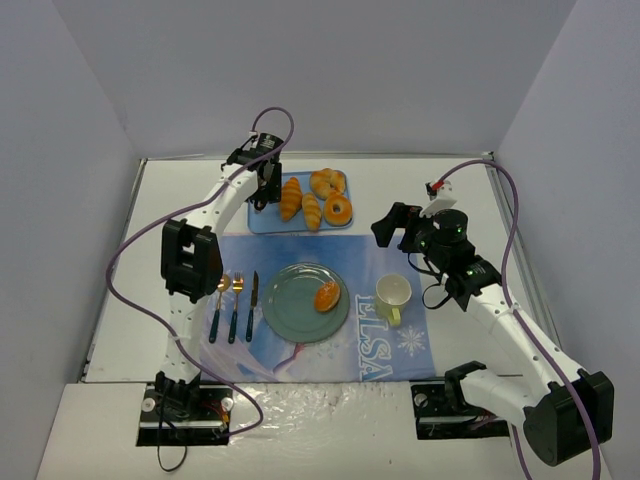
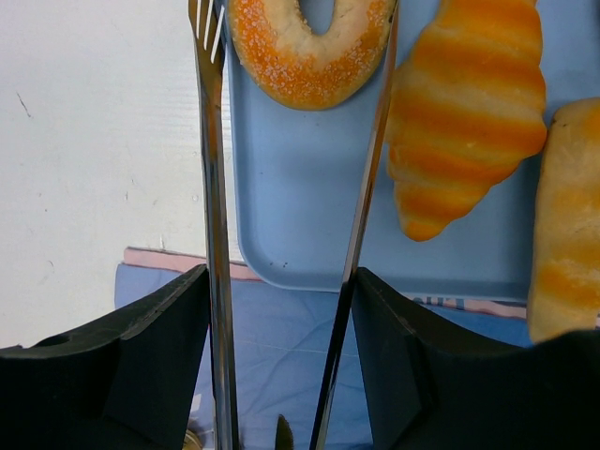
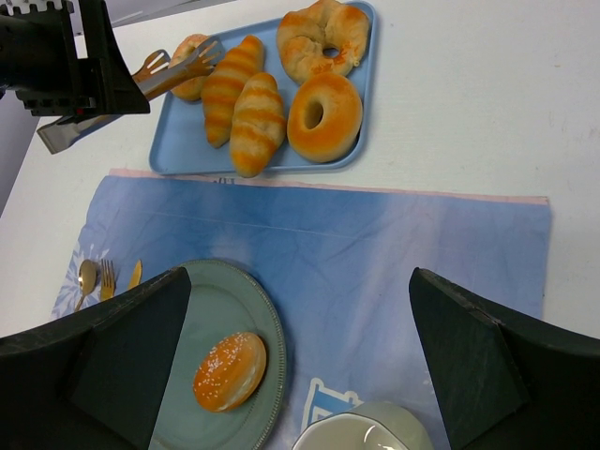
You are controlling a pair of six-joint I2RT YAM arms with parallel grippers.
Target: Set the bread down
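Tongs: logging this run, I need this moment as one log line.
left gripper: shut on tongs | tongs: straddling sugared doughnut on blue tray | right gripper: open, empty | plate: one sugared bun

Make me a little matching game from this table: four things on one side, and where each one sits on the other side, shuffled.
Things:
1. sugared bun
2. striped croissants
3. tongs
4. mug

Places:
A. gripped by the left gripper
B. on the green plate
C. on the blue tray
D. on the mat, right of that plate

Pairs: 1-B, 2-C, 3-A, 4-D.
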